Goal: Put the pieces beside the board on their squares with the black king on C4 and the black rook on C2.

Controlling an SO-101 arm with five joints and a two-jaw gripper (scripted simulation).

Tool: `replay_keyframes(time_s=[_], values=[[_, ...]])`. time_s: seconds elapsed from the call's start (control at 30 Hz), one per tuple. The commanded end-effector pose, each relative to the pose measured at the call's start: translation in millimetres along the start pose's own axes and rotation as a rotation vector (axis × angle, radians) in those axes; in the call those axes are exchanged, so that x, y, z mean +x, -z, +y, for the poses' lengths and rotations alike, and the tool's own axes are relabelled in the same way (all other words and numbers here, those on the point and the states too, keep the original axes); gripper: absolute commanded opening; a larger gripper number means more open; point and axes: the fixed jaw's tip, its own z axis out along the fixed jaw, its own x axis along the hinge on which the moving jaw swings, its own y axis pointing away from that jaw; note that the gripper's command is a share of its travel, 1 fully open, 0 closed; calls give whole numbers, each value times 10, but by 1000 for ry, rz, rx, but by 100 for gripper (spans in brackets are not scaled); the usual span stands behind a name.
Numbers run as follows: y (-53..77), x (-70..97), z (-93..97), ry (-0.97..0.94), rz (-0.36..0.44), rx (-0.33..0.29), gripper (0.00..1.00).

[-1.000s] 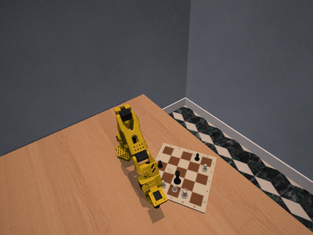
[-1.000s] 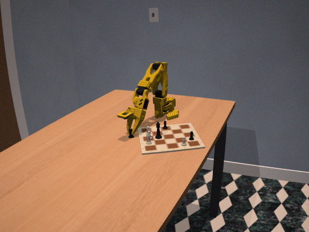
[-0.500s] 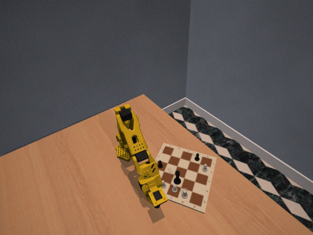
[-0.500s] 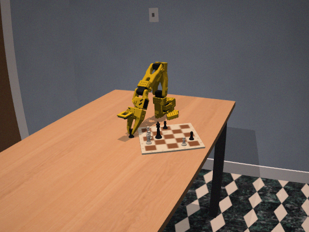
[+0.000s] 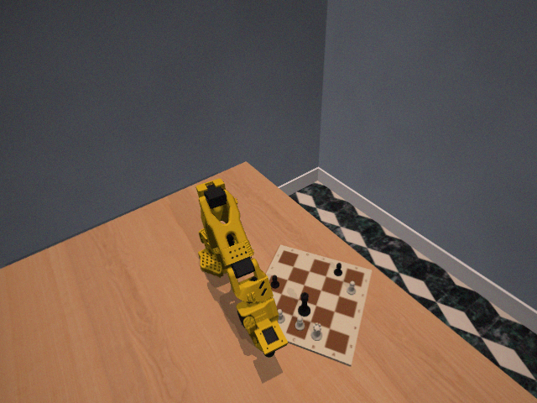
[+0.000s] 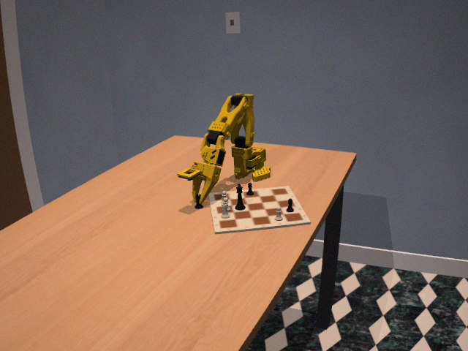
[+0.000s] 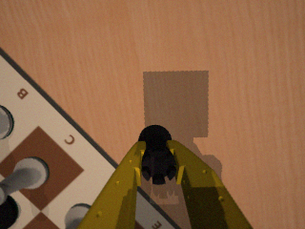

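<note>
My gripper (image 6: 198, 199) points down at the table just off the near left edge of the chessboard (image 5: 318, 299). It is shut on the black rook (image 7: 157, 161), which stands upright between the fingertips with its base at the table top (image 6: 194, 204). The rook is off the board, beside the lettered edge near C (image 7: 70, 139). The black king (image 5: 304, 303) stands upright on a square near the board's middle and also shows in the exterior view (image 6: 239, 197). In the top view the wrist hides the rook.
On the board stand two black pawns (image 5: 274, 281) (image 5: 337, 269) and several white pieces, among them one at the right side (image 5: 351, 287) and a cluster near the gripper (image 5: 299, 322) (image 5: 316, 332). The arm's base (image 6: 249, 160) is behind the board. The table edge runs right of the board.
</note>
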Motion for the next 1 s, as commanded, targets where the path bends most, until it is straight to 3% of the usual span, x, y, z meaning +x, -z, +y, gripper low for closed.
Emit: replay_keyframes(time_s=[0.0,0.47,0.97], values=[[22,-41,-13,-1,-15,2,0],[65,-67,-22,-1,-16,4,0],[335,-220,-33,-1,-16,7,0]])
